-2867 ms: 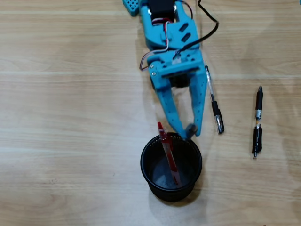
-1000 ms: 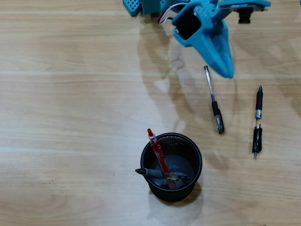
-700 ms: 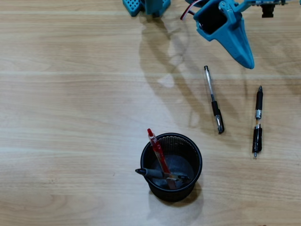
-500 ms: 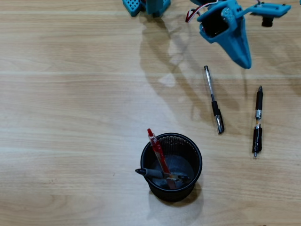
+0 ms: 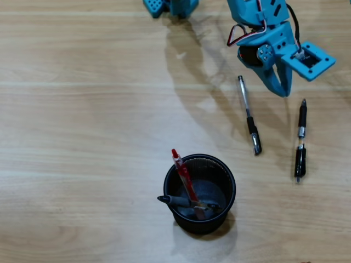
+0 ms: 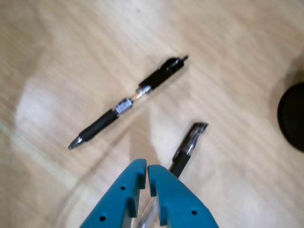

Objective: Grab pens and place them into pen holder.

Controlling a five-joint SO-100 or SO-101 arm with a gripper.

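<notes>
Four pens are in sight, two lying on the wooden counter [image 5: 82, 120] and two already in the cup. In the overhead view the clear pen with a black cap [image 5: 248, 115] lies almost straight up and down the picture, and the all-black pen [image 5: 300, 141] lies to its right, roughly parallel and well apart from it. The single black wire-mesh pen holder [image 5: 228, 192] stands lower in that view, left of both loose pens. Inside it the red and clear pen [image 5: 184, 178] leans with its upper end poking past the rim at the upper left, and the grey and black pen [image 5: 184, 202] lies across the cup with its tip sticking out over the left rim. The blue arm comes in from the top edge, and its pincer [image 5: 282, 87] hangs between the upper ends of the two loose pens. In the wrist view the pincer [image 6: 146, 170] has its two blue fingers pressed nearly together with only a thin slit between them, and nothing is held.
</notes>
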